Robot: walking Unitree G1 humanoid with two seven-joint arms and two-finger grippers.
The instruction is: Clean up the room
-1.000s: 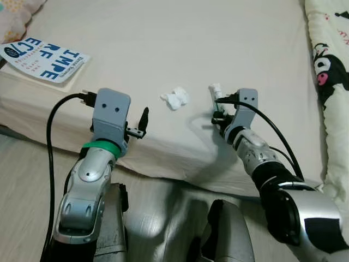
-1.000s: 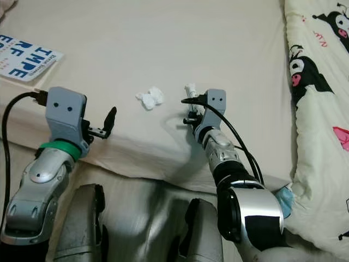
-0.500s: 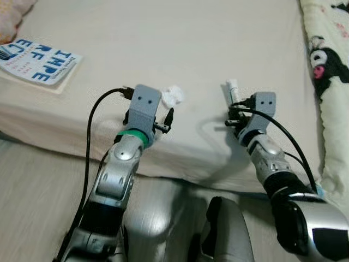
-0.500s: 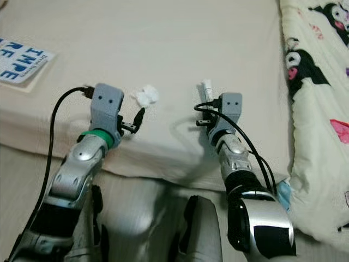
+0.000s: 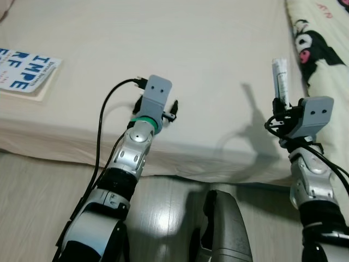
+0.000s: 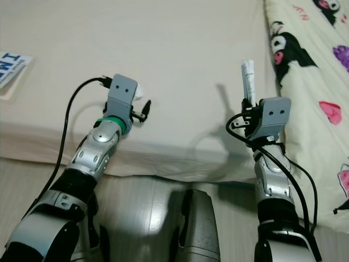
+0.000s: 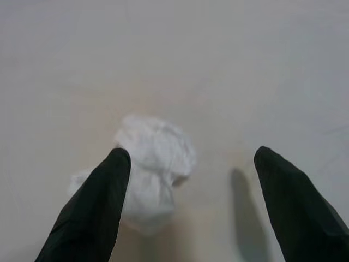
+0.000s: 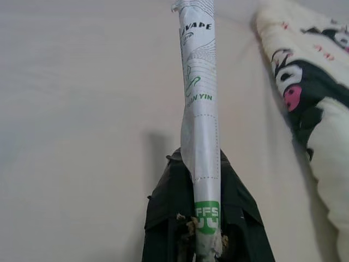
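Raised since the earlier frame, right gripper is clamped on an upright wrapper above the bed. Left gripper has advanced; its spread fingers flank a tissue wad, which touches one finger.

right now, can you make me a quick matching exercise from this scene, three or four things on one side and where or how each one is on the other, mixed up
Things:
1. crumpled tissue
2. white wrapper tube
3. book
4. cartoon blanket

States:
A. on the bed's right side
B. held upright in the shut right gripper
C. on the bed by its left edge
D. on the bed between the fingers of the open left gripper

Pairs: 1-D, 2-B, 3-C, 4-A
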